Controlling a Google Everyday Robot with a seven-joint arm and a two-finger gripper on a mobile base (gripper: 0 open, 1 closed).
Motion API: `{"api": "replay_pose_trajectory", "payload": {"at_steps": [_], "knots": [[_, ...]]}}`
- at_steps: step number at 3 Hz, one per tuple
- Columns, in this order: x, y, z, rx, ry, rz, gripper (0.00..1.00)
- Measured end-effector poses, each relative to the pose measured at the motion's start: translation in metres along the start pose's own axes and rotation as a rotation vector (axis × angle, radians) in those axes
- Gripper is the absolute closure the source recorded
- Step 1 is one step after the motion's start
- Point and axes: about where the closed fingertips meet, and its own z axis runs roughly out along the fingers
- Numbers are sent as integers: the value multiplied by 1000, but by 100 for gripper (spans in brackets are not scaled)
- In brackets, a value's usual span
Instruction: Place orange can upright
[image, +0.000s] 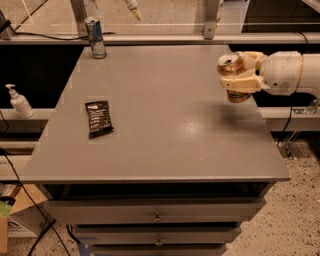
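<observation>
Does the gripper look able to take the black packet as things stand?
Probably not: the gripper, above the right edge of the table, is shut on the orange can. Nothing stands between it and the black packet, though.

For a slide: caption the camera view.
Gripper holding the orange can over the table edge; blue can at far corner.

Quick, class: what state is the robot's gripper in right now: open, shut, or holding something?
Gripper: shut on the orange can, holding it tilted above the right edge of the table.
</observation>
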Motion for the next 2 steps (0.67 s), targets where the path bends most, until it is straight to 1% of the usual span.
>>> {"api": "replay_pose_trajectory", "payload": {"at_steps": [2], "knots": [[13, 2, 1, -8, -127, -26, 100]]}}
